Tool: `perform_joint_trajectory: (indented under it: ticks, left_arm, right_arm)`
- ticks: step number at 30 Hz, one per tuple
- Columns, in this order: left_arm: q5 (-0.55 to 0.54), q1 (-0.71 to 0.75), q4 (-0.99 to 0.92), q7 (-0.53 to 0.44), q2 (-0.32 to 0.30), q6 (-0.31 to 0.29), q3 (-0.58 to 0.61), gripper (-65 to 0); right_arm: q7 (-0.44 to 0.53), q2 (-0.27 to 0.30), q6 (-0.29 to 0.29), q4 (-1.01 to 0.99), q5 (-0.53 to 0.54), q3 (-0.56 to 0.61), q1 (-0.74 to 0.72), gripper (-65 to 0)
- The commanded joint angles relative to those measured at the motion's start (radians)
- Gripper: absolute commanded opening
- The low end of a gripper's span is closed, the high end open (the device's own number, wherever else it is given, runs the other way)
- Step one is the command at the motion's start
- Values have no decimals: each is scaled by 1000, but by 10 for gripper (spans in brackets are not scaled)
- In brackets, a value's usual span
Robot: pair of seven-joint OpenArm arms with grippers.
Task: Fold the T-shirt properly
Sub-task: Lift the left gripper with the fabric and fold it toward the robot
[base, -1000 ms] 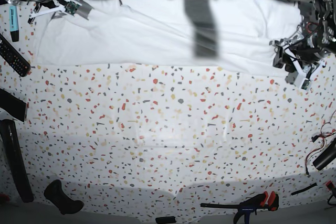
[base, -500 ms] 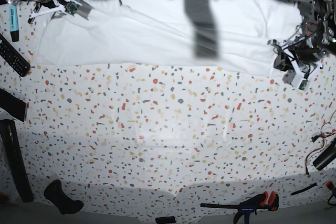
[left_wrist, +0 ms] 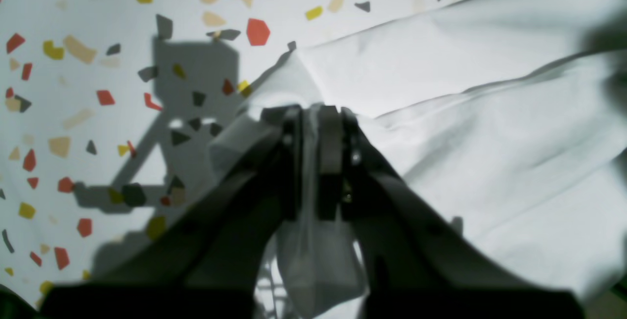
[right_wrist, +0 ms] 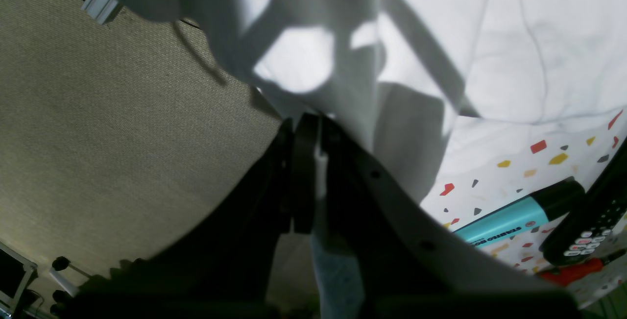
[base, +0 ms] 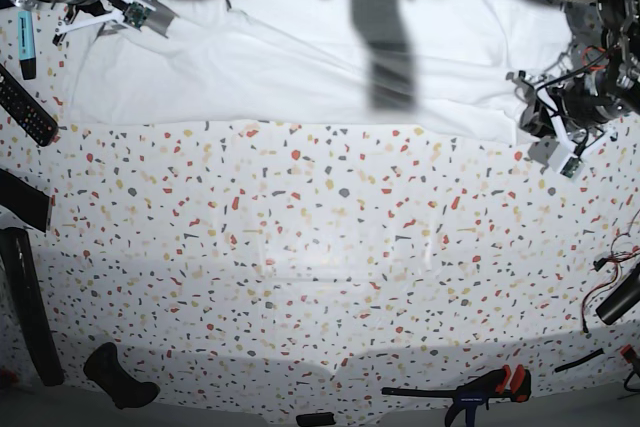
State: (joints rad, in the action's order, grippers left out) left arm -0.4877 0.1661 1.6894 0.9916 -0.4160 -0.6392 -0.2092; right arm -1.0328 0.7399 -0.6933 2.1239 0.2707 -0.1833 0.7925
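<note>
- Far left edge of base view: teal highlighter [base: 26, 44] and black remote control [base: 26, 107] lie on the speckled surface just off the shirt's corner. The right wrist view shows the same pair side by side, highlighter [right_wrist: 509, 221] next to remote [right_wrist: 583, 221].
- Lower left: long dark strap-like item [base: 28, 319] and a black handle-shaped object [base: 118, 377] near the front edge; cannot tell what either is.
- Top left: right gripper [base: 128, 9] sits at the shirt's far corner. In the wrist view its fingers [right_wrist: 303, 177] are pressed together with a thin strip of white cloth pinched between them.
- Centre: T-shirt [base: 300, 67] lies spread flat along the far side of the table, its near hem running straight across. A dark vertical shadow crosses its middle.
- Right: left gripper [base: 552, 142] is at the shirt's near right corner. Wrist view: fingers [left_wrist: 329, 162] nearly closed, clamped on a bunched fold of the T-shirt [left_wrist: 490, 128], with cloth hanging down between them.
- Lower right: orange-and-black bar clamp [base: 470, 387], loose wires [base: 615, 277] and a black cylinder [base: 622, 299] at the table edge.
- Surface: white tabletop [base: 330, 267] flecked red, yellow and grey, bare across its middle, and mildly creased.
- Room: grey-beige woven fabric backdrop [right_wrist: 108, 128] beyond the table edge, seen from the right wrist.
</note>
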Motion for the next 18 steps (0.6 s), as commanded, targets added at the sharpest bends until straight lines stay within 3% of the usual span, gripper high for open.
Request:
perform_joint_trajectory:
  ticks: [1,3,5,13,18]
  left_arm:
    - [-11,-8,17,-12,-16,-5,-5,-556]
    - [-10,-3,17,-13,-17,-5,-5,-424]
    - [-10,0,17,-11,-17,-5,-5,-361]
    - [74,0,17,19,-17,9,-5,-358]
    - [66,0,17,37,-16,30,-5,-358]
  right_arm:
    - [-3,13,-5,12,1,-7,3,-650]
    - [-3,14,-5,12,1,-7,3,-650]
    - [-3,13,-5,12,1,-7,3,-650]
    - [-3,13,-5,12,1,-7,3,-650]
    - [-3,13,-5,12,1,-7,3,-650]
